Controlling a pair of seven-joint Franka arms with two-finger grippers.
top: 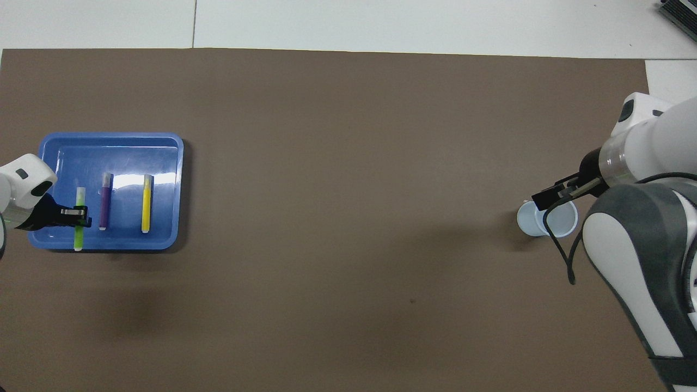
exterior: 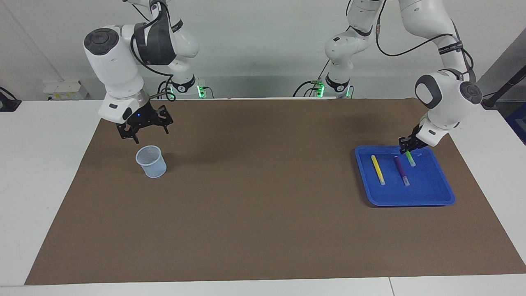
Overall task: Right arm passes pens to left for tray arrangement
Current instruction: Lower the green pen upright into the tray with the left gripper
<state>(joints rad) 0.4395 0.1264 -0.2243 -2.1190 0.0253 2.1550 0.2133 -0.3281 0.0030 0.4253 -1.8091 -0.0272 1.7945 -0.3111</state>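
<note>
I start at the right arm's end of the table and work across to the left arm's end. My right gripper (exterior: 141,129) hangs in the air with its fingers spread wide and nothing between them. It is raised above the brown mat (exterior: 263,230), beside a small pale-blue cup (exterior: 151,161) that stands upright and looks empty. This arm has no pen to pass, so it is moving up and away.

The middle of the mat is bare brown.

Toward the left arm's end lies the blue tray (exterior: 411,199), flat on the mat. Inside it the yellow pen (exterior: 378,169) and the purple pen (exterior: 401,169) lie side by side, apart from each other and roughly parallel, as a tidy row should be.

My left gripper (exterior: 408,148) is low over the tray's edge nearest the robots, clamped on the green pen (exterior: 410,158). The pen slants down from my fingers into the tray, just beside the purple pen and lined up with it. I cannot tell whether its lower end touches the tray floor. I judge that I am holding it this way to lay it down as the third in the row.
</note>
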